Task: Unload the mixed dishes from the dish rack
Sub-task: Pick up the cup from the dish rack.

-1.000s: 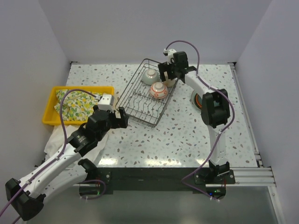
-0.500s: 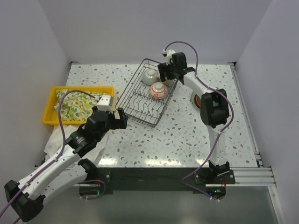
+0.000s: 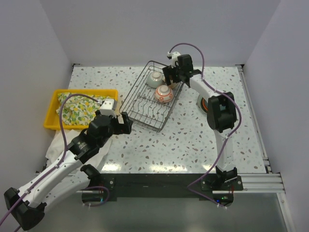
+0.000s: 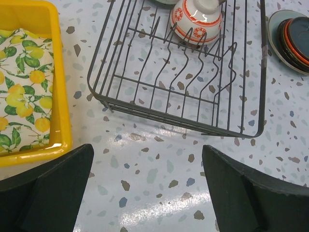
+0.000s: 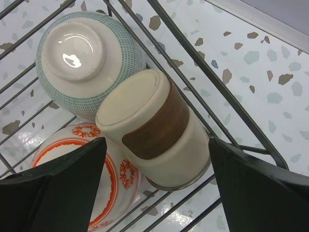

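Observation:
The black wire dish rack (image 3: 145,104) stands at the table's back middle; it also shows in the left wrist view (image 4: 178,87). In it lie, upside down, a celadon bowl (image 3: 155,79) (image 5: 87,58), a red-patterned white bowl (image 3: 164,94) (image 4: 195,19) (image 5: 91,174) and a beige cup with a brown band (image 5: 154,125). My right gripper (image 3: 173,76) (image 5: 157,145) is open just above the cup, one finger on each side. My left gripper (image 3: 126,123) (image 4: 147,154) is open and empty over the table, at the rack's near end. Stacked plates (image 3: 205,103) (image 4: 292,41) sit right of the rack.
A yellow tray (image 3: 50,121) (image 4: 60,96) with a lemon-patterned cloth (image 3: 77,108) lies left of the rack. A white cloth (image 3: 58,145) lies under my left arm. Walls close the table in at the back and on both sides.
My right gripper has stayed almost in place over the cup in the rack. My left arm has hardly moved.

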`<state>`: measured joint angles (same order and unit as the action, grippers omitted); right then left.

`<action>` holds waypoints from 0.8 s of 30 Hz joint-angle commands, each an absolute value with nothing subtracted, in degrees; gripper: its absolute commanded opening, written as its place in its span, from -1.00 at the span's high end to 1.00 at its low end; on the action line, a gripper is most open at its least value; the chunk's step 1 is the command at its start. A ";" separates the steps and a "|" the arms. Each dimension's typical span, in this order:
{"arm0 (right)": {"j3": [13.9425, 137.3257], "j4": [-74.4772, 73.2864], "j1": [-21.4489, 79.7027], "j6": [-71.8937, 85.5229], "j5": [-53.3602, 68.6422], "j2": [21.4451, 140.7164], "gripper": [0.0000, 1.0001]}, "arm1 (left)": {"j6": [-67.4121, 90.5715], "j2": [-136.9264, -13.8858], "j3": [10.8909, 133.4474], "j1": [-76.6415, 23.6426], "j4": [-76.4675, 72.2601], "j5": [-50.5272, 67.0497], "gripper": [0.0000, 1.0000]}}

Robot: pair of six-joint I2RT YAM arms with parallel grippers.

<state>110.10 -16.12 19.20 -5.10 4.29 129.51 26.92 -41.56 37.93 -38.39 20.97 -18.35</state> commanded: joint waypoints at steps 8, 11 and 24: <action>114.34 -14.42 19.95 -11.25 6.50 132.98 -0.81 | 28.56 -39.99 39.73 -38.41 23.73 -18.46 -1.00; 114.87 -14.33 20.39 -12.65 6.42 133.77 -0.77 | 28.74 -40.16 39.73 -38.41 23.82 -18.63 -1.00; 111.81 -10.99 20.48 -11.61 6.42 128.24 0.27 | 28.74 -41.75 39.99 -38.41 21.71 -18.72 -0.99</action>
